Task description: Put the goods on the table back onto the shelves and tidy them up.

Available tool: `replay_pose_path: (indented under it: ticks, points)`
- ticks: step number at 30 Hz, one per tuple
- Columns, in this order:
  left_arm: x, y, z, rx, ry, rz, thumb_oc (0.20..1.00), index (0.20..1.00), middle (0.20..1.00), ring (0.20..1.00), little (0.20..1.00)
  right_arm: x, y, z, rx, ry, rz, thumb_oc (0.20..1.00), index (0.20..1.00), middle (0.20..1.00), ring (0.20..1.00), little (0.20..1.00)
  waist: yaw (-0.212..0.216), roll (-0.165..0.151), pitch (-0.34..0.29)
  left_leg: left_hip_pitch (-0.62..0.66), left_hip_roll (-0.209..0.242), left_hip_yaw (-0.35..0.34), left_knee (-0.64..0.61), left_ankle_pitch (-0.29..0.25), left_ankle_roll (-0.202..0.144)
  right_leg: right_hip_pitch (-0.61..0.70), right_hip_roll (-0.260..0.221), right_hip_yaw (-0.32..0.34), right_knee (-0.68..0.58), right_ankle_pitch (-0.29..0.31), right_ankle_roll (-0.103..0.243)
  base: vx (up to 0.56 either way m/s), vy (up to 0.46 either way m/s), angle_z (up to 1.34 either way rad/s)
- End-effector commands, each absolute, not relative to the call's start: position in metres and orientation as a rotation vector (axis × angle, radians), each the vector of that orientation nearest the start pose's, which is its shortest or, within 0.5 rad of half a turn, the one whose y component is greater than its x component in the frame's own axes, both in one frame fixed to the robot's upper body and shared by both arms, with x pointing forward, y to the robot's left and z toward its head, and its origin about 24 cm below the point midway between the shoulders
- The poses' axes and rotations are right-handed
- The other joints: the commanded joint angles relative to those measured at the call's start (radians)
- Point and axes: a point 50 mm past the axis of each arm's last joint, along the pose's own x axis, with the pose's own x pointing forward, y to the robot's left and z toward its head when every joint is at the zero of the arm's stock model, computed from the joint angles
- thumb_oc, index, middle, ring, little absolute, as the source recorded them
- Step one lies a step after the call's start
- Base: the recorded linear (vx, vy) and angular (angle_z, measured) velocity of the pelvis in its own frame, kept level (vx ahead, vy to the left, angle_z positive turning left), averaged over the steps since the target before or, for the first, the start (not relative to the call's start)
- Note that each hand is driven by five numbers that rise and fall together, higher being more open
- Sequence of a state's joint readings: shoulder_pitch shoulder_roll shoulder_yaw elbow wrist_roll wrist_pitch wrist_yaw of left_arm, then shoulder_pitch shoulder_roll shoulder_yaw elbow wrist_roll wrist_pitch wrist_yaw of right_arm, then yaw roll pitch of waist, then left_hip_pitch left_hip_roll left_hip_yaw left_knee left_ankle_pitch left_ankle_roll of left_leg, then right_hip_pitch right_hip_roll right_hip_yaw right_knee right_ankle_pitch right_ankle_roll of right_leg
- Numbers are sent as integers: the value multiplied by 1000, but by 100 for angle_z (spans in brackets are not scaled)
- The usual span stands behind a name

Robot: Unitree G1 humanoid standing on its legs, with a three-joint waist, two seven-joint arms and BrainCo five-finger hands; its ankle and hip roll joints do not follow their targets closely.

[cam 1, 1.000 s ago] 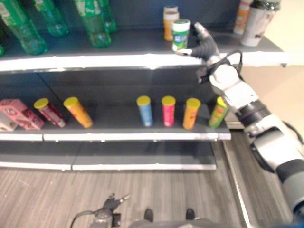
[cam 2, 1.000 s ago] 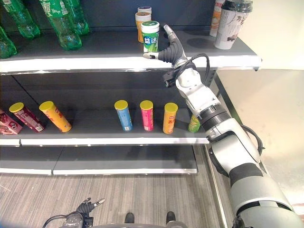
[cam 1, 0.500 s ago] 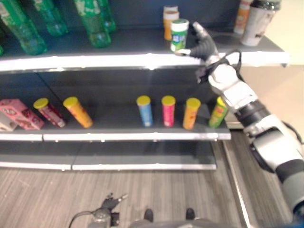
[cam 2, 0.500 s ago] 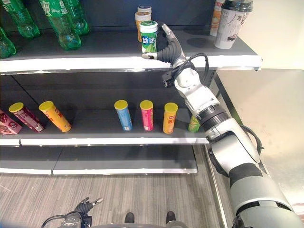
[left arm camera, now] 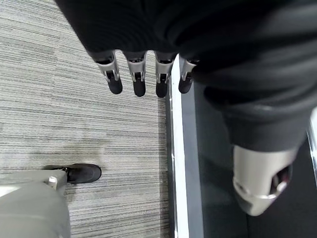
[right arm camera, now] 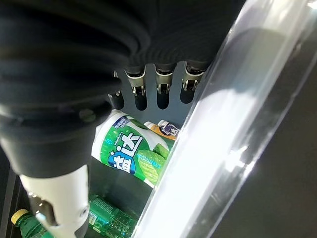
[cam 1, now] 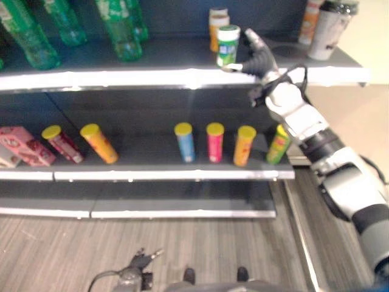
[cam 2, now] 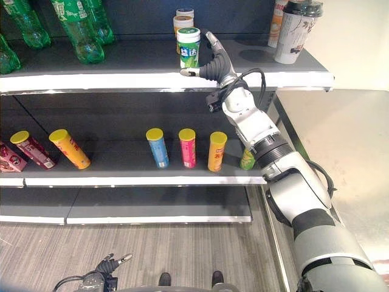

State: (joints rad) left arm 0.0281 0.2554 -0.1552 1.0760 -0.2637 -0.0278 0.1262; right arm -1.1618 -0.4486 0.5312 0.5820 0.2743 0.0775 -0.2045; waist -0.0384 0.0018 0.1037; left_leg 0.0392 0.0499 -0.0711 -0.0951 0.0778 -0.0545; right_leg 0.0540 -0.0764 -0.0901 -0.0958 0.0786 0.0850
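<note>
The green-and-white canister stands upright on the top shelf, just left of the right hand, whose fingers are spread, thumb reaching under the canister's base side. The left hand hangs low over the floor with fingers straight.

The right hand reaches onto the top shelf with fingers straight, just beside a green-and-white gum bottle standing upright in front of an orange-labelled jar. Green soda bottles stand at the shelf's left end and a tall cup at its right. On the middle shelf below, yellow-lidded chip tubes stand in a row.
</note>
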Motion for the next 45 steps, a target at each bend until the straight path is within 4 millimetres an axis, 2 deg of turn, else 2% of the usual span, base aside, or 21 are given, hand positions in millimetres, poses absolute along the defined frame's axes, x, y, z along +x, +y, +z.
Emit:
replay_pose_path:
  ticks: [1,11,19,22,24,25,27,28,31,32,35,36,39,40,41,44,45]
  points:
    - [133,267,-136,191,1006,337,1000,1000,1000,1000,1000,396,-94,283,-468,-497,126,1000,1000,1000,1000,1000,36,-71,10,71,12,97,8,-155,-24,22,-114,-9,11,-61,89,0,0,0]
    - [134,266,-136,184,1002,342,1000,1000,1000,1000,1000,398,-92,282,-467,-487,129,1000,1000,1000,1000,1000,40,-72,10,73,12,93,8,-155,-24,27,-116,-16,12,-64,89,0,0,0]
    - [138,263,-135,181,994,344,1000,1000,1000,1000,1000,397,-95,286,-531,-510,89,1000,1000,1000,1000,1000,35,-71,12,71,11,90,8,-155,-24,26,-116,-20,15,-66,88,0,0,0]
    - [144,261,-134,182,981,354,1000,1000,1000,1000,1000,382,-95,304,-611,-647,29,1000,1000,1000,1000,1000,19,-64,14,74,13,96,8,-159,-22,23,-116,-13,16,-68,88,0,0,0]
    - [144,259,-134,180,981,353,1000,1000,1000,1000,1000,378,-97,307,-626,-677,7,1000,1000,1000,1000,1000,17,-63,14,76,13,96,8,-161,-21,23,-117,-13,17,-68,89,0,0,0]
    - [148,257,-133,184,969,349,1000,1000,1000,1000,1000,372,-108,318,-664,-738,-72,1000,1000,1000,1000,1000,10,-58,15,76,13,99,8,-164,-20,22,-117,-10,17,-69,90,0,0,0]
    - [150,256,-132,187,964,347,1000,1000,1000,1000,1000,369,-112,321,-671,-761,-106,1000,1000,1000,1000,1000,9,-58,14,78,12,100,8,-166,-18,23,-118,-9,17,-71,89,0,0,0]
    - [154,256,-131,190,949,351,1000,1000,1000,1000,1000,364,-122,330,-687,-804,-175,1000,1000,1000,1000,1000,5,-57,12,74,10,102,8,-160,-16,17,-120,-6,17,-66,90,0,0,0]
    - [158,256,-129,196,940,352,1000,1000,1000,1000,1000,356,-131,338,-691,-861,-236,1000,1000,1000,1000,1000,3,-56,9,75,10,102,8,-162,-15,16,-120,-5,17,-66,91,-5,4,-1]
    - [158,255,-129,194,938,350,1000,1000,1000,1000,1000,344,-135,345,-673,-935,-266,1000,1000,1000,1000,1000,2,-55,8,77,9,103,8,-164,-13,17,-120,-5,17,-66,92,0,0,0]
    - [159,255,-128,195,931,351,1000,1000,1000,1000,1000,339,-135,347,-674,-970,-266,1000,1000,1000,1000,1000,2,-55,9,78,9,104,8,-163,-13,16,-120,-4,17,-66,92,3,-1,-4]
    - [158,254,-129,197,931,344,1000,1000,1000,1000,1000,324,-127,351,-640,-1055,-211,1000,1000,1000,1000,1000,4,-56,8,79,9,105,8,-165,-12,16,-121,-4,17,-67,92,10,0,-14]
    - [153,255,-131,189,939,348,1000,1000,1000,1000,1000,311,-101,345,-546,-1101,1,1000,1000,1000,1000,1000,11,-60,9,79,9,108,8,-164,-11,15,-121,-1,16,-67,92,-3,4,-9]
    - [150,254,-132,181,946,344,1000,1000,1000,1000,1000,310,-83,334,-511,-1068,154,1000,1000,1000,1000,1000,16,-65,8,79,8,109,8,-163,-12,16,-121,-3,15,-67,92,-6,4,-5]
    - [150,254,-132,181,946,344,1000,1000,1000,1000,1000,310,-83,334,-511,-1069,154,1000,1000,1000,1000,1000,16,-64,8,79,8,109,8,-163,-12,16,-121,-3,15,-67,92,0,0,0]
    - [144,255,-134,168,959,349,1000,1000,1000,1000,1000,312,-58,319,-470,-998,340,1000,1000,1000,1000,1000,32,-73,9,87,10,107,8,-169,-14,30,-121,-11,13,-74,93,7,5,1]
    - [144,255,-134,167,959,349,1000,1000,1000,1000,1000,312,-58,319,-470,-998,341,1000,1000,1000,1000,1000,32,-73,9,87,10,107,8,-169,-14,30,-121,-11,13,-74,93,-1,24,3]
